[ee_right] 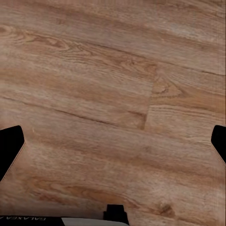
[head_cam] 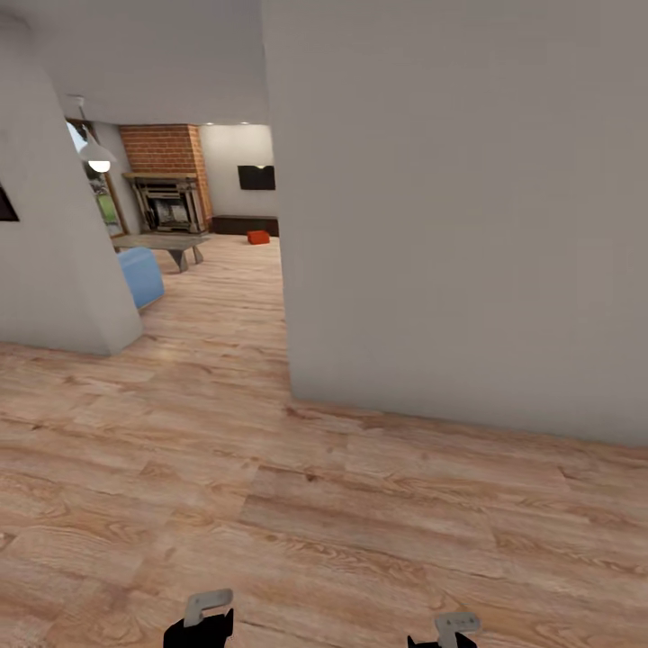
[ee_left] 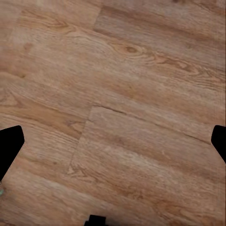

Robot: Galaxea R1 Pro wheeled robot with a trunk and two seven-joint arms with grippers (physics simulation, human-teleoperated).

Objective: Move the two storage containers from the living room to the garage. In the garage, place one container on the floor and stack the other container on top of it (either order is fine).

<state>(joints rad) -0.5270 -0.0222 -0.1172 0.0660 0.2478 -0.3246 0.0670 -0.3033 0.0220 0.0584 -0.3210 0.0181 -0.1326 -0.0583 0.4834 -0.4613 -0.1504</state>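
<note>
My left gripper (ee_left: pixel 113 141) has its fingers (ee_left: pixel 9 146) spread wide, dark tips at either edge of its wrist camera with nothing between them but wood-plank floor (ee_left: pixel 117 84). My right gripper (ee_right: pixel 113 146) is the same: fingers (ee_right: pixel 9 148) apart, empty, bare planks beneath. From the head camera I see both arms low in front of me, left (head_cam: pixel 200 621) and right (head_cam: pixel 447 628), idle.

Beyond them the floor runs to a grey wall (head_cam: pixel 450 225) that blocks my right side, with an opening on the left into the living room. Far down that opening, well apart from me, one orange-red storage container (head_cam: pixel 258 237) sits on the floor near the dark base under the wall-mounted TV (head_cam: pixel 256 177), past the low grey table (head_cam: pixel 162 243), the blue sofa (head_cam: pixel 139 274) and the brick fireplace (head_cam: pixel 166 193). It lies ahead and left of both grippers, so the left arm is marginally nearer. It is too small to read its long axis. I judge driving comes first.
</note>
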